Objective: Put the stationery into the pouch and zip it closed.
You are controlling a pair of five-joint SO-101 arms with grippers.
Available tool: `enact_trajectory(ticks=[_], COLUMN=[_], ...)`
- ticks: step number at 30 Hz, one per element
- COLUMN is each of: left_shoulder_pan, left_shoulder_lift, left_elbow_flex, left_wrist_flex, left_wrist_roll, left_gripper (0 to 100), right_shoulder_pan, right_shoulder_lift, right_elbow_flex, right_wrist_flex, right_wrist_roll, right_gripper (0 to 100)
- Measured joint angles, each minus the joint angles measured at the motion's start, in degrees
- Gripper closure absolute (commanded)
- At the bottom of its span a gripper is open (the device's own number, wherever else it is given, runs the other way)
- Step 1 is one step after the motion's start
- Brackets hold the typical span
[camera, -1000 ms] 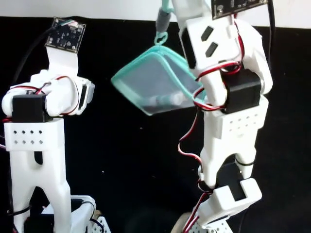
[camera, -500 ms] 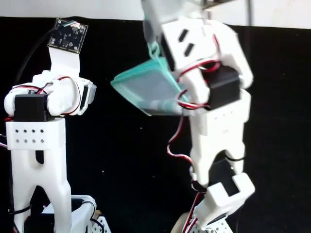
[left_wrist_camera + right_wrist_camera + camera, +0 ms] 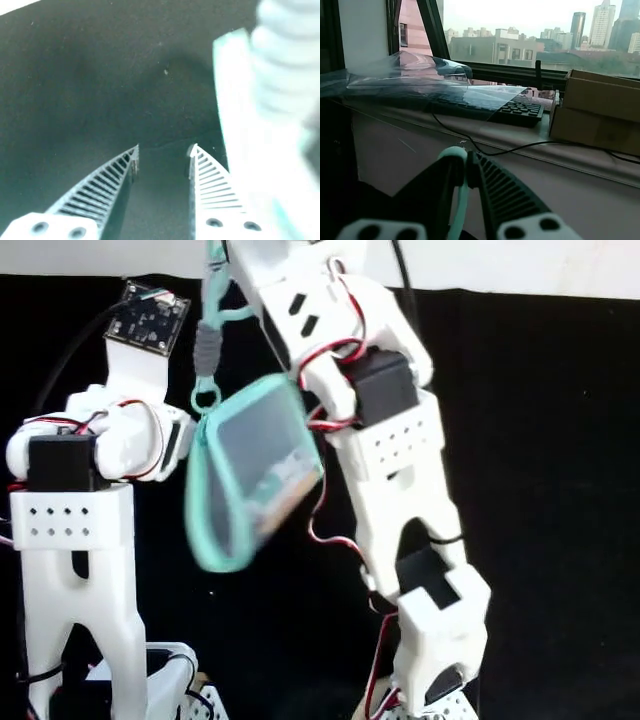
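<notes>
Apparently the loading step is over and the zipping step is in hand. The pouch point(image 3: 250, 475), a clear-walled case with a teal rim, hangs tilted in the air between the two arms, above the black table point(image 3: 540, 440). Pale shapes that look like the stationery point(image 3: 287, 473) sit inside it, seen through the clear wall. It dangles from a teal carry strap point(image 3: 207, 340) with a grey sleeve and a ring at its lower end.

The right gripper point(image 3: 466, 159) is closed tight on that strap; a teal loop shows pinched between its fingers in the right wrist view. The left gripper point(image 3: 164, 150) is spread partway and holds nothing, with the pouch just beside one of its fingertips in the left wrist view.

Whether the zip is shut cannot be told from these views. If it is not, the next move likely calls for the left gripper to find the zip pull or to steady the pouch body, since a hanging pouch would swing away from any push.

No brand, label or writing can be read on the pouch, and the circuit board point(image 3: 148, 318) on the left arm shows no legible marking.
</notes>
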Motion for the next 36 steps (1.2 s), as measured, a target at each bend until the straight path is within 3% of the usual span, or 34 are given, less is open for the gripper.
enact_trajectory(ticks=[6,15,22,36], left_shoulder_pan=[-3.52,-6.33,-6.33,13.71], left_shoulder_lift=[0.0,0.09,0.09,0.09], left_elbow_flex=[0.0,-4.84,-7.03,-7.47], left_wrist_flex=[0.0,0.18,0.7,3.25], left_wrist_roll=[-0.09,-0.18,-0.18,8.0], left_gripper=[82,82,82,83], right_shoulder_pan=[1.32,11.52,15.47,21.1], right_shoulder_lift=[0.88,0.88,0.88,0.88], right_elbow_flex=[-5.01,-11.52,-11.69,-11.69], right_wrist_flex=[-0.18,-0.18,-0.18,0.53], right_wrist_roll=[0.0,0.0,0.0,0.0], right_gripper=[99.3,99.3,99.3,99.3])
